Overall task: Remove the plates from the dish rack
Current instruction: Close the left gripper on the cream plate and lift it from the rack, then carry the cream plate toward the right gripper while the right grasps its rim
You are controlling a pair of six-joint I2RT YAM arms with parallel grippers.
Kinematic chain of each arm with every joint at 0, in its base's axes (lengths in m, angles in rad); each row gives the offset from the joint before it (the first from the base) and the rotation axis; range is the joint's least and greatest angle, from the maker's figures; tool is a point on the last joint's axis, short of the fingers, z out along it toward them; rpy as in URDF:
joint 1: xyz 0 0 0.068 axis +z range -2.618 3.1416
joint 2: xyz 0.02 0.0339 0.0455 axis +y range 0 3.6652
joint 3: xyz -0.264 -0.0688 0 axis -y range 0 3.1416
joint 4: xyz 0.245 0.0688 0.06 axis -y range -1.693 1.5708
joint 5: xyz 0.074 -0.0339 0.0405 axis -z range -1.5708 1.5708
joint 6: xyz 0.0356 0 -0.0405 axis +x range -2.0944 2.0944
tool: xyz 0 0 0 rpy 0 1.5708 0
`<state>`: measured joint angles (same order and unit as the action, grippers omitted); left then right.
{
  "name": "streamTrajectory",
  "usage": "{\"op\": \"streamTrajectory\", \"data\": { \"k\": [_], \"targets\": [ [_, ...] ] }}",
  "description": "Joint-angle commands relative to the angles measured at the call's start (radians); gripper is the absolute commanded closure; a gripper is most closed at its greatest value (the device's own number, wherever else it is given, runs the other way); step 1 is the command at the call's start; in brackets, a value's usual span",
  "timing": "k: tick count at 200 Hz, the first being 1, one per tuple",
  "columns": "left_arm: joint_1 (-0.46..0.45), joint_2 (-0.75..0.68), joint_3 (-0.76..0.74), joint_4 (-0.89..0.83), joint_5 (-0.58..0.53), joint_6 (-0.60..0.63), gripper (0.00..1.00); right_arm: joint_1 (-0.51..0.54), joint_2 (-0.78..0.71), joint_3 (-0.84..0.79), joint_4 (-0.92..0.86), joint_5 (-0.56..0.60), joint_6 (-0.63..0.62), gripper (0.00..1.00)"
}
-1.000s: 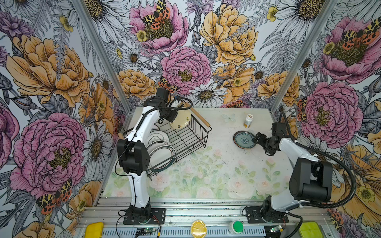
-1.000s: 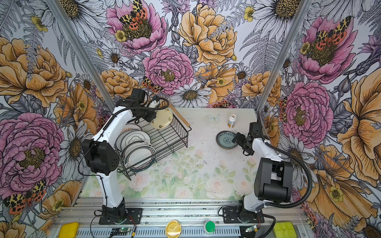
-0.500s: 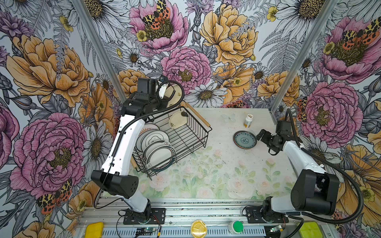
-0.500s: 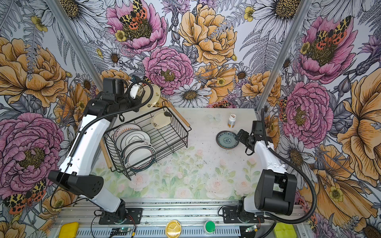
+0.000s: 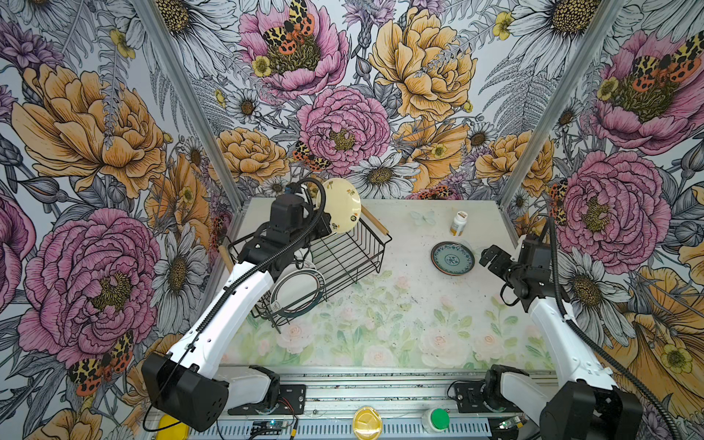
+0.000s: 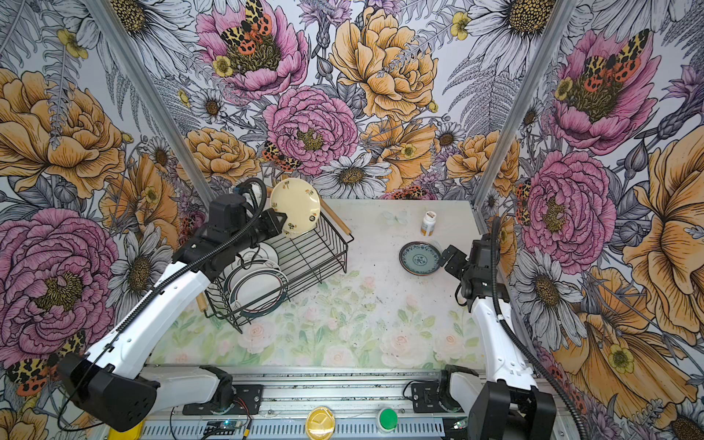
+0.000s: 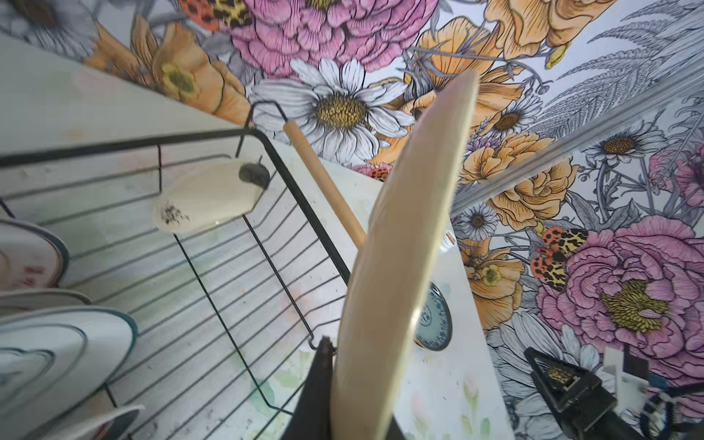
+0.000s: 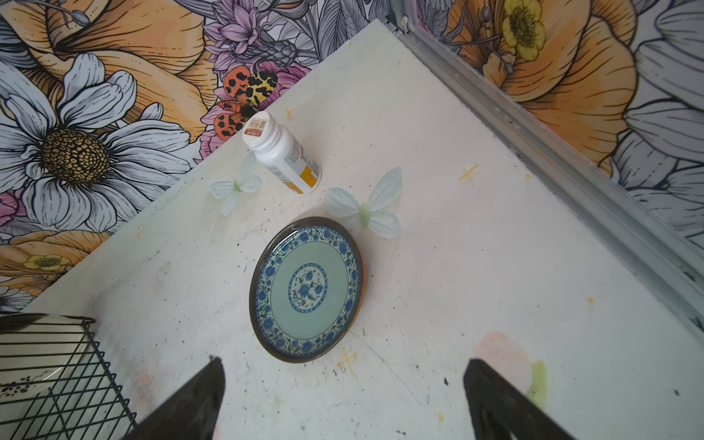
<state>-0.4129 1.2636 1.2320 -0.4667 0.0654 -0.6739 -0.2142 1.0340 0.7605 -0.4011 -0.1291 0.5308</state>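
Observation:
My left gripper [image 5: 324, 225] [image 6: 282, 223] is shut on the lower rim of a cream floral plate [image 5: 341, 205] [image 6: 296, 205], held on edge above the far end of the dish rack [image 5: 344, 263] [image 6: 318, 253]. In the left wrist view that plate [image 7: 400, 247] stands edge-on in the gripper [image 7: 362, 367]. White dark-rimmed plates [image 5: 298, 293] [image 6: 258, 288] stand in the rack's near end, and another cream plate [image 7: 205, 198] leans inside it. A blue-green plate [image 5: 452, 258] [image 8: 306, 289] lies flat on the table. My right gripper [image 5: 492, 260] [image 8: 344, 364] is open just right of it, holding nothing.
A small white pill bottle [image 5: 459, 223] [image 8: 284, 156] stands behind the blue-green plate near the back wall. The rack's wooden handle [image 5: 375, 221] juts out at its far end. Flowered walls and metal corner posts [image 5: 533, 125] close in the table.
The left gripper lifted the cream plate out of the rack, high toward the wall, then brought it down and right over the rack's far end. The right gripper drew back slightly from the blue-green plate.

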Motion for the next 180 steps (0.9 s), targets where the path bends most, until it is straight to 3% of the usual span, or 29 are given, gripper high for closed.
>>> {"op": "streamTrajectory", "data": {
  "k": [1,96,131,180],
  "targets": [
    [-0.047,-0.046,-0.084,0.273,0.051,-0.263,1.0,0.01,-0.045,-0.033,0.084,-0.112,0.038,0.01],
    [-0.207,0.189,-0.127,0.616,0.228,-0.438,1.0,0.04,-0.11,-0.082,0.287,-0.657,0.209,0.01],
    [-0.243,0.295,-0.085,0.697,0.294,-0.484,1.0,0.104,-0.083,-0.096,0.476,-0.723,0.323,0.01],
    [-0.285,0.385,-0.032,0.739,0.34,-0.513,1.0,0.197,0.001,-0.043,0.524,-0.677,0.324,0.02]
  ]
}}
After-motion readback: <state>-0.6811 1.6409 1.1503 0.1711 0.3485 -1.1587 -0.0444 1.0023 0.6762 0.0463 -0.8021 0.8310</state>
